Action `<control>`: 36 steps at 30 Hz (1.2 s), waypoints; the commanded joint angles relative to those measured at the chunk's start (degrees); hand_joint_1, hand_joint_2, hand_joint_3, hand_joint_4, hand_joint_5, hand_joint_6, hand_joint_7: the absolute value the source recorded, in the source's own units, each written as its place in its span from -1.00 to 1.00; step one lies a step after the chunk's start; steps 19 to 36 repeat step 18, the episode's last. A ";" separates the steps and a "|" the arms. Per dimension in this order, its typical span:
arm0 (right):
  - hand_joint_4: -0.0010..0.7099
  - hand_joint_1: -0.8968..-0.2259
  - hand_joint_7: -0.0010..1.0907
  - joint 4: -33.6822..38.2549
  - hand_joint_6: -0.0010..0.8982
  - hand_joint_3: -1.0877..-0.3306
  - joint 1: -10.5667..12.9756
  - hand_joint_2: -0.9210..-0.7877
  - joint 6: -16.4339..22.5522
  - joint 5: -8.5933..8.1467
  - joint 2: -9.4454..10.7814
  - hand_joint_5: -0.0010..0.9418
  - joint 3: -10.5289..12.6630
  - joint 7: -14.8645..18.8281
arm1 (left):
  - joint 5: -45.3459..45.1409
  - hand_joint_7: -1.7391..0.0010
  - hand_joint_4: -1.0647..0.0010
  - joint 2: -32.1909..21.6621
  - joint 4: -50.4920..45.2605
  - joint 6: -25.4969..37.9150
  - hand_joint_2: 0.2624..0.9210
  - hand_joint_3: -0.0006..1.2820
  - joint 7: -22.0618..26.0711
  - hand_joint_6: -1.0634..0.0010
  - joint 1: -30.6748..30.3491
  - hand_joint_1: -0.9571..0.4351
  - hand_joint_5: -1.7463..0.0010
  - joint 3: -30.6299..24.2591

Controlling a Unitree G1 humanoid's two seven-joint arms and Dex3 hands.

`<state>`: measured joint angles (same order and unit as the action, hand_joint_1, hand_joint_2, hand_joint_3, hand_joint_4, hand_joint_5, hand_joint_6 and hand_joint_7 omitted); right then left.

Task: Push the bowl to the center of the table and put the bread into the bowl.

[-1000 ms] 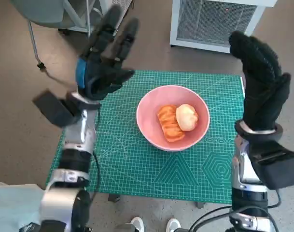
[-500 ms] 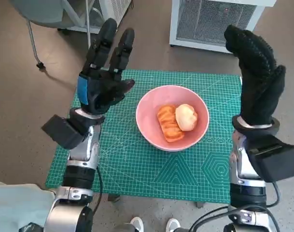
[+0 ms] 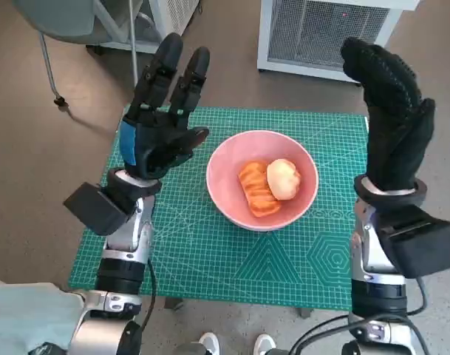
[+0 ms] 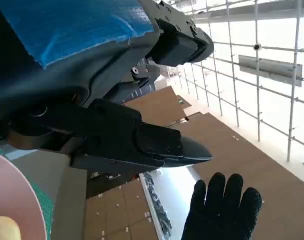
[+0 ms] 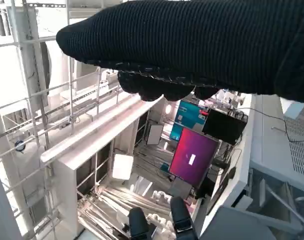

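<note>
A pink bowl sits near the middle of the green cutting mat in the head view. Inside it lie an orange bread piece and a pale round bun. My left hand is raised above the mat's left side, fingers spread and pointing up, holding nothing. My right hand is raised over the mat's right edge, fingers up and empty. In the left wrist view the bowl's rim shows at a corner, and the right glove shows beyond my left hand.
A white vented unit stands on the floor beyond the table. A chair base stands at the far left. Two shoe tips show below the table's near edge. The right wrist view looks up at shelving and a monitor.
My left hand has kept its height and drawn in slightly toward the bowl, fingers straightening upward. The right hand has barely moved. Bowl and bread stay put.
</note>
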<state>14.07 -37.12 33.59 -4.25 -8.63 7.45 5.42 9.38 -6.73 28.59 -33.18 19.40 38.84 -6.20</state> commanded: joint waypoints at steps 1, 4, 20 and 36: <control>-0.06 0.13 0.23 0.98 -1.00 -0.22 0.37 -1.00 -0.18 0.62 -0.31 -0.98 -0.02 -0.25 | 0.43 0.99 0.62 -0.08 -0.39 0.41 1.00 -0.81 -0.09 0.43 -0.11 0.22 1.00 0.01; -0.06 0.13 0.22 1.33 -1.00 -0.22 0.22 -1.00 -0.07 0.63 -0.46 -0.98 0.04 -0.18 | 0.33 0.99 0.61 -0.05 -0.15 0.20 1.00 -0.81 -0.21 0.43 0.00 0.22 1.00 -0.03; -0.07 0.13 0.22 1.99 -1.00 -0.23 -0.05 -1.00 0.43 0.44 -0.64 -0.99 0.08 -0.02 | 0.08 0.98 0.56 -0.02 -0.01 -0.14 1.00 -0.80 -0.38 0.39 0.09 0.23 0.99 0.03; -0.07 0.13 0.22 1.99 -1.00 -0.23 -0.05 -1.00 0.43 0.44 -0.64 -0.99 0.08 -0.02 | 0.08 0.98 0.56 -0.02 -0.01 -0.14 1.00 -0.80 -0.38 0.39 0.09 0.23 0.99 0.03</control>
